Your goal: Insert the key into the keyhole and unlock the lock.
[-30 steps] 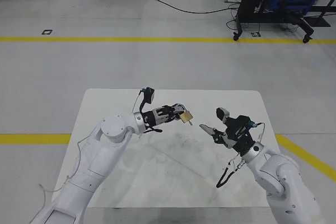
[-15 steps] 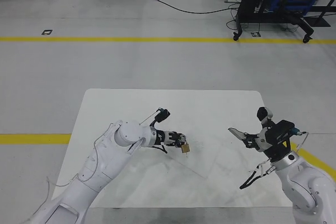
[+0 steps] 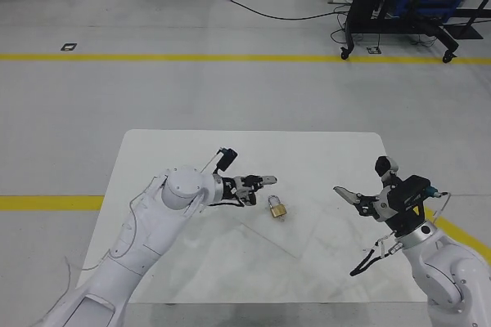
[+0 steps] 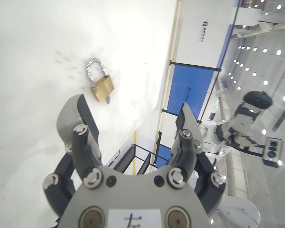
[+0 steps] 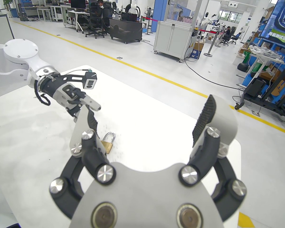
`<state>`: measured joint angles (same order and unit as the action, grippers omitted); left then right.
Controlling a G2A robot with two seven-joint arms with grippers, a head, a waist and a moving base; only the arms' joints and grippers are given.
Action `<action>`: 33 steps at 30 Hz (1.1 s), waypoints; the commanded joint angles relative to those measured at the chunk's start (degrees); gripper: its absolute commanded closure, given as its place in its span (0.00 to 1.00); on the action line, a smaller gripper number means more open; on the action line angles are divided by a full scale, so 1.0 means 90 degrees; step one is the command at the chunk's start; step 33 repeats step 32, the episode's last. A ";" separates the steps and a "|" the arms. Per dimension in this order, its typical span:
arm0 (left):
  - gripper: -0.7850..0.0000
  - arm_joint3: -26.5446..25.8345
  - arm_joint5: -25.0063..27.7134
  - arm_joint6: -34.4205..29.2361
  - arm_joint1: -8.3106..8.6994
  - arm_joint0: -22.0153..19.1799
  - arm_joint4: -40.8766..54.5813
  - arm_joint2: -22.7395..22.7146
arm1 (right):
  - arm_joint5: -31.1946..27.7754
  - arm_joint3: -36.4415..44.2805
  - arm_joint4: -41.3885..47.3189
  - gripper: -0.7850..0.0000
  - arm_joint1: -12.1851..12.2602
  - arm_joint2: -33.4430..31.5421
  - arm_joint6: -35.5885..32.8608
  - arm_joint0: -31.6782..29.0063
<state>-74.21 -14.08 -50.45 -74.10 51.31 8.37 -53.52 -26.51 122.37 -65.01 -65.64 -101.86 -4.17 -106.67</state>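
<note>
One of the right gripper's (image 5: 147, 109) jaws hides part of the padlock (image 5: 108, 146).

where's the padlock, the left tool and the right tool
padlock (image 4: 102, 88), left wrist view, on its brass body
left tool (image 4: 133, 103), left wrist view, midway between its fingertips
right tool (image 5: 148, 105), right wrist view, midway between its fingertips

Bare table (image 3: 335, 159) on every side of the lock (image 3: 276, 209).
</note>
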 commanded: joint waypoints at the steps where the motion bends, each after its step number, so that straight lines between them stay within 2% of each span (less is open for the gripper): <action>1: 0.00 -0.0190 0.0479 0.0178 0.0017 0.0089 0.0320 -0.0258 | 0.0000 0.0000 0.0000 0.00 0.0000 0.0000 0.0000 0.0000; 4: 0.00 -0.0454 0.1335 0.0484 0.0048 0.0248 0.0538 -0.0572 | 0.0000 0.0000 0.0000 0.00 0.0000 0.0000 0.0000 0.0000; 8: 0.00 -0.0782 0.2540 0.0910 0.0125 0.0454 0.0054 -0.0879 | 0.0031 -0.0012 0.0038 0.00 -0.0003 0.0016 0.0013 0.0009; 11: 0.00 -0.1050 0.3418 0.1304 0.0200 0.0588 -0.0656 -0.1145 | 0.0149 -0.0091 0.0407 0.00 -0.0022 -0.0020 0.0250 0.0076; 14: 0.00 -0.1241 0.4092 0.1564 0.0245 0.0799 -0.0795 -0.1357 | 0.0352 -0.0168 0.1001 0.00 -0.0043 -0.0353 0.0619 0.0106; 15: 0.00 -0.1260 0.4184 0.1531 0.0240 0.0881 -0.0397 -0.1388 | 0.0395 -0.0183 0.1197 0.00 -0.0051 -0.0519 0.0826 0.0109; 16: 0.00 -0.1241 0.4108 0.1438 0.0218 0.0969 0.0446 -0.1410 | 0.0279 -0.0151 0.1572 0.00 -0.0067 -0.0670 0.1311 0.0139; 18: 0.00 -0.1233 0.4068 0.1379 0.0215 0.0972 0.0669 -0.1425 | -0.0307 -0.0430 0.2021 0.00 -0.0079 -0.0956 0.2038 0.0063; 19: 0.00 -0.1233 0.4068 0.1379 0.0215 0.0972 0.0669 -0.1425 | -0.0384 -0.0460 0.2047 0.00 -0.0078 -0.1006 0.2106 0.0062; 20: 0.00 -0.1234 0.4075 0.1355 0.0214 0.0980 0.0390 -0.1429 | -0.0169 -0.0382 0.2028 0.00 -0.0080 -0.0957 0.1978 0.0073; 22: 0.00 -0.1233 0.4063 0.1373 0.0214 0.0974 0.0687 -0.1426 | -0.0461 -0.0469 0.2092 0.00 -0.0079 -0.1026 0.2264 0.0059; 28: 0.00 -0.1240 0.4061 0.1395 0.0217 0.0986 0.0653 -0.1435 | -0.0400 -0.0472 0.2041 0.00 -0.0077 -0.1003 0.2136 0.0064; 33: 0.00 -0.1332 0.3943 0.1591 0.0250 0.1189 0.0182 -0.1566 | -0.0238 -0.0552 0.1882 0.00 -0.0075 -0.0900 0.2055 0.0101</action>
